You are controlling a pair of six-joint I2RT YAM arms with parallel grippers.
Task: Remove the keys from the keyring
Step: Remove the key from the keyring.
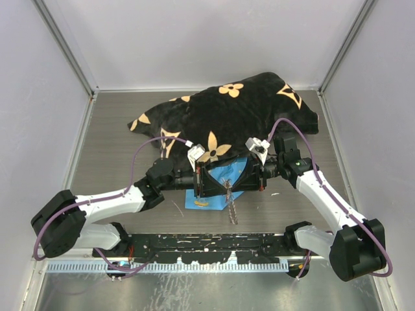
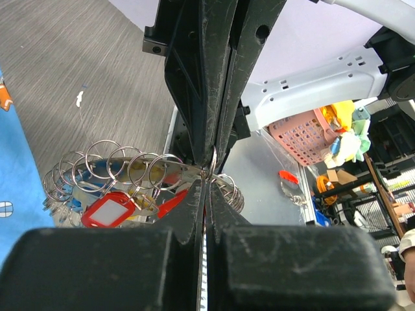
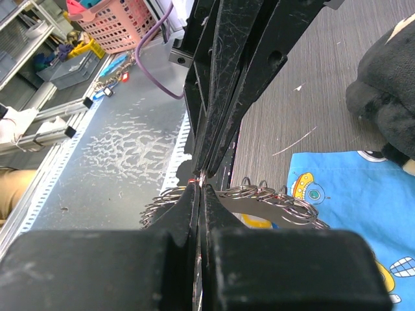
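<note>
Your left tool [image 2: 206, 184] and right tool [image 3: 200, 184] are both clamped on the keyring [image 2: 139, 165] over the blue cloth [image 3: 350, 194]; bare counter [image 1: 117, 162] shows on each side.

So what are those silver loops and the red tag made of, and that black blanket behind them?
The keyring looks like thin metal wire, probably steel: silvery, with bright glints. The red tag seems to be glossy moulded plastic with a white label window. The black blanket appears to be plush fleece, matt and fuzzy at its edges.
</note>
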